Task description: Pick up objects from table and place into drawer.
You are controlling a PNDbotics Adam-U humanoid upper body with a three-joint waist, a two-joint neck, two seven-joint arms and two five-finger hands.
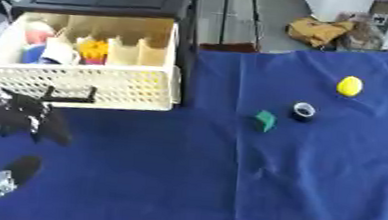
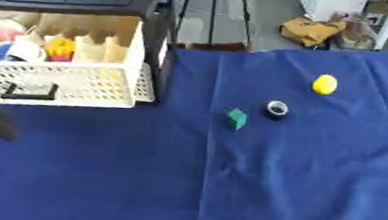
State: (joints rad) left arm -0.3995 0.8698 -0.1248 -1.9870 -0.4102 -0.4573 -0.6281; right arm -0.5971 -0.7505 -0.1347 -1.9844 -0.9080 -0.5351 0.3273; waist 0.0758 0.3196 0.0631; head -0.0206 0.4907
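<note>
Left hand (image 1: 12,116) below open drawer (image 1: 85,85), green block (image 1: 265,121) on cloth

The left hand (image 1: 17,116) is black, with black fingers (image 1: 55,132) and silver joints.

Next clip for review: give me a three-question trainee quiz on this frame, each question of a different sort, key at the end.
1. True or false: the cream drawer is pulled open and already holds items.
2. Which object on the blue cloth lies nearest the drawer? A) yellow object B) green block C) black tape roll
3. Fill in: the left hand shows at the view's ____ edge, below the drawer.

Key: 1 true; 2 B; 3 left.
</note>
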